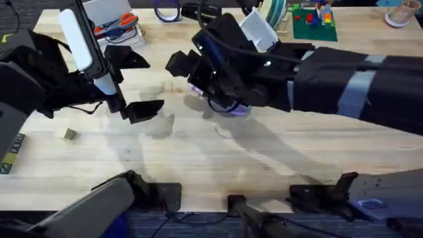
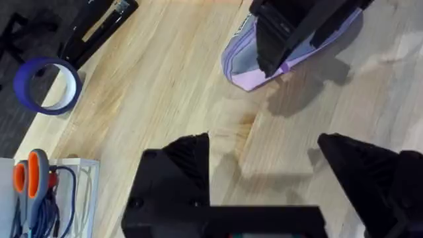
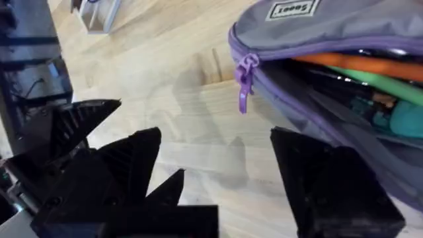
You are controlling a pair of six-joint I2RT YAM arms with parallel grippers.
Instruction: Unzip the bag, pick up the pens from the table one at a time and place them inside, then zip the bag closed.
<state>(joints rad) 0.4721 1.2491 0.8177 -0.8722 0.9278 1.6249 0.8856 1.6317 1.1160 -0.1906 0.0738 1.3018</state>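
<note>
The lavender bag (image 3: 344, 26) lies on the table (image 1: 218, 165) with its zipper open. An orange pen (image 3: 370, 65) and a green pen (image 3: 390, 86) lie inside it. The purple zipper pull (image 3: 246, 76) hangs at the bag's near end. My right gripper (image 3: 225, 168) is open and holds nothing, hovering just off that end. From overhead the bag (image 1: 231, 109) is mostly hidden under the right arm, with the right gripper (image 1: 192, 69) above it. My left gripper (image 2: 264, 165) is open over bare wood, a short way from the bag (image 2: 241, 66).
A blue tape roll (image 2: 43, 86) and a black stapler (image 2: 99, 23) lie at the table's far side. Orange-handled scissors (image 2: 30, 185) sit in a white tray. A small tan block (image 1: 66, 134) lies at the left. A green brick plate (image 1: 314, 23) stands at the back right.
</note>
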